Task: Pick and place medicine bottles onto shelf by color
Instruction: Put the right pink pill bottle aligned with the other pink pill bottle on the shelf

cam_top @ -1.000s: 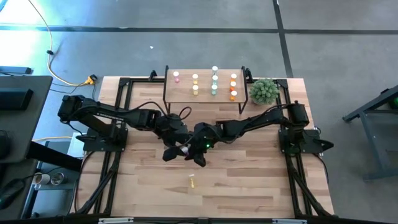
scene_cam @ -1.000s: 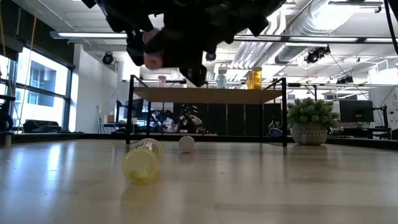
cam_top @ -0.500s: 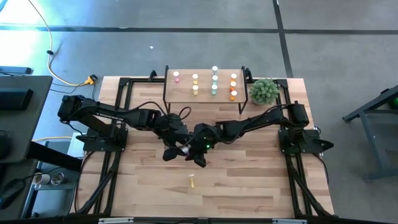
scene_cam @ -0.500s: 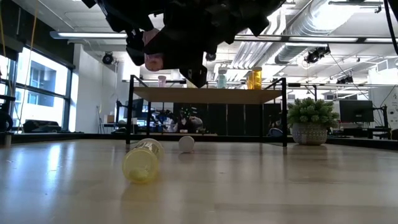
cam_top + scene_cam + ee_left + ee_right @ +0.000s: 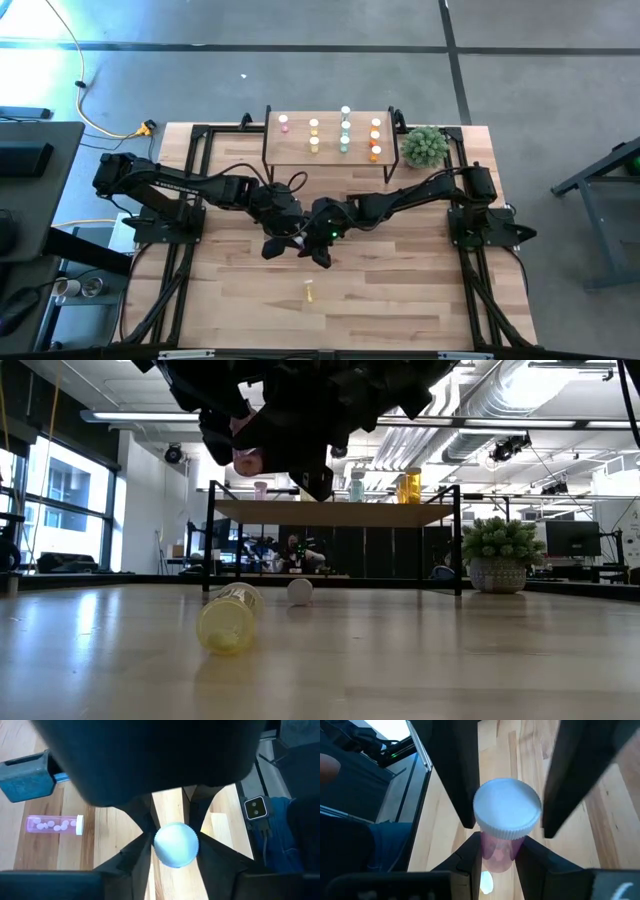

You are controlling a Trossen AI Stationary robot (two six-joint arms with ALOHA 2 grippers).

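A pink medicine bottle (image 5: 247,458) with a white cap (image 5: 507,814) hangs in mid-air over the table's middle, between both grippers. My left gripper (image 5: 289,240) comes from the table's left and is closing on the cap. My right gripper (image 5: 307,243) comes from the right and is shut on the pink body. A yellow bottle (image 5: 309,292) lies on its side nearer the front edge. Another pink bottle (image 5: 55,824) lies on its side on the tabletop. The shelf (image 5: 330,150) at the far edge carries upright pink, yellow, green and orange bottles. My left gripper has the white cap's rim (image 5: 159,845) between its two fingers, one on each side, slanting down from the table's left. The cap faces this gripper's wrist. My right gripper pinches the pink body (image 5: 500,851) just behind the cap between its two fingers, slanting down from the table's right. The bottle is clear of the table.
A potted plant (image 5: 424,146) stands right of the shelf at the far right. Black frame rails (image 5: 190,190) run along the table's left and right sides. Bare wood lies at the front of the table around the yellow bottle.
My left gripper's fingers have closed in on the pink bottle's cap. Both arms and the bottle have stayed where they were.
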